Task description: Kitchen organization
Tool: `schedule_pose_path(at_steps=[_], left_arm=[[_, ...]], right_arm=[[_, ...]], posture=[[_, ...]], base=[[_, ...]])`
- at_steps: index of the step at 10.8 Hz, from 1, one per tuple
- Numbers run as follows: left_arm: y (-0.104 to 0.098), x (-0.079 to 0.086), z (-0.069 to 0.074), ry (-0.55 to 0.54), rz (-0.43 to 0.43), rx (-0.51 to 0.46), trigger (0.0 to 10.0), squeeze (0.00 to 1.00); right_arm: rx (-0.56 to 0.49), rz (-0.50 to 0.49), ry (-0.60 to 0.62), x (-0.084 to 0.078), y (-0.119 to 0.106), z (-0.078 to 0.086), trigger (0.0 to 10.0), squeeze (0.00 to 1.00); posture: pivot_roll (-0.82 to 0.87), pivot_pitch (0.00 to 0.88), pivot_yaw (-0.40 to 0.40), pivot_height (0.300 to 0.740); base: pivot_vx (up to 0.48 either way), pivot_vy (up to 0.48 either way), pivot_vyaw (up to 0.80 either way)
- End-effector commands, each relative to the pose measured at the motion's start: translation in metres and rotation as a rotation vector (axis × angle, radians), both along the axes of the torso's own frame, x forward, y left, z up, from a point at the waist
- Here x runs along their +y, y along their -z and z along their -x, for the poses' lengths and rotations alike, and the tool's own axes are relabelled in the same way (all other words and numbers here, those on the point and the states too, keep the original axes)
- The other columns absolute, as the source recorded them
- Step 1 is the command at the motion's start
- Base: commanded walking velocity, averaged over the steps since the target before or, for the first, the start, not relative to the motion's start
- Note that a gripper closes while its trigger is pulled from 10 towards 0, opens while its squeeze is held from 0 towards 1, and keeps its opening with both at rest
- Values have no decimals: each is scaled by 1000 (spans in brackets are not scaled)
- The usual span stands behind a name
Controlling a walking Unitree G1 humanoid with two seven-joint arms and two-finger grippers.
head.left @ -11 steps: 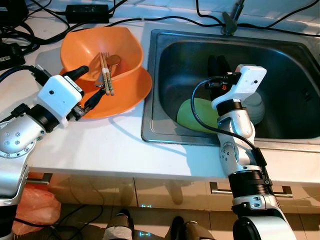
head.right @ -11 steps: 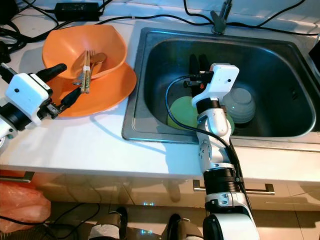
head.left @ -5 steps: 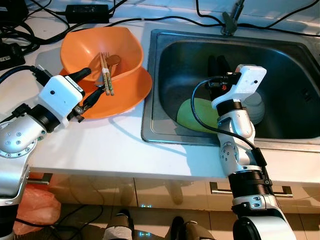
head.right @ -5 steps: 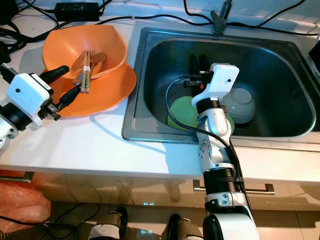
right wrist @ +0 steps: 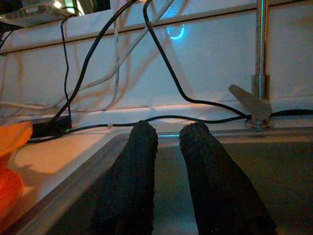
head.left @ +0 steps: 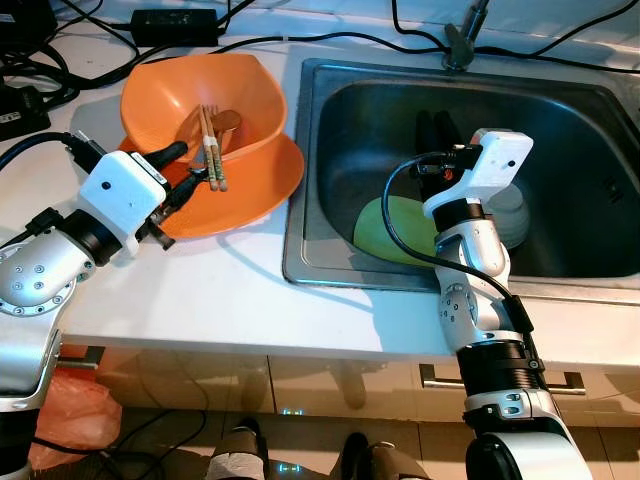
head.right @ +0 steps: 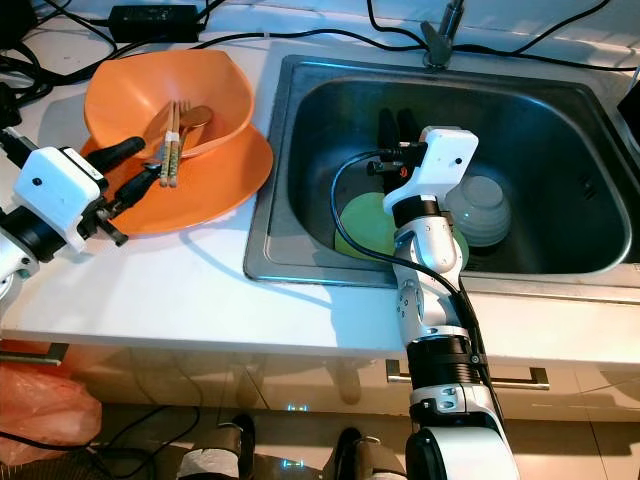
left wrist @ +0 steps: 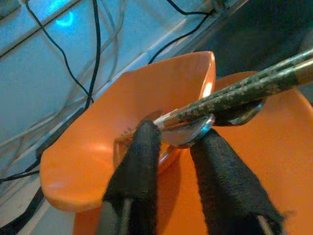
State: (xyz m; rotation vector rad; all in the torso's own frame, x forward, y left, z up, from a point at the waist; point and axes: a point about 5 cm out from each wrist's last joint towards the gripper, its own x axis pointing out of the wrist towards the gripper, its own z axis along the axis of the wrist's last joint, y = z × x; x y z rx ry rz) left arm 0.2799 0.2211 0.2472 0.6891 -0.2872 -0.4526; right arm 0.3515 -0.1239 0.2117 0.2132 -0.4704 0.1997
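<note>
An orange bowl (head.left: pixel 165 95) sits on an orange plate (head.left: pixel 255 185) on the white counter, left of the sink (head.left: pixel 297 200). Wooden chopsticks (head.left: pixel 211 150) and a metal fork and spoon (head.left: pixel 226 121) lie in the bowl, their ends over its rim. My left gripper (head.left: pixel 195 163) is open at that rim. In the left wrist view the fingers (left wrist: pixel 139 161) flank the spoon end (left wrist: pixel 188 136) and the chopstick ends (left wrist: pixel 234 93). My right gripper (head.left: pixel 437 128) hovers above the sink, narrowly open and holding nothing. A green plate (head.left: pixel 392 228) and a pale bowl (head.left: pixel 512 215) lie in the basin.
The faucet (head.left: pixel 462 40) stands behind the sink. Black cables and a power adapter (head.left: pixel 175 20) crowd the counter's back edge. Bare counter (head.left: pixel 220 290) runs along the front, with drawer handles (head.left: pixel 440 380) and the floor below.
My left gripper's fingers have drawn closer together around the utensil ends at the bowl's rim. The right arm has not moved.
</note>
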Motion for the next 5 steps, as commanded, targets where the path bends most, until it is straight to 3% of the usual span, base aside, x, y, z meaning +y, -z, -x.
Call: schedule_pose_path(at_steps=[1,5], left_arm=[[0,-1,-1,9,-6,-3,78,0],[-8,0,0,6,18,-31,0,0]], right_arm=[[62,-19,16,-4,18,2,10000,0],[62,-18,16,-4,18,2,10000,0]], posture=[[210,221,-32,740],[210,221,-33,740]], base=[[0,0,0],[0,0,0]])
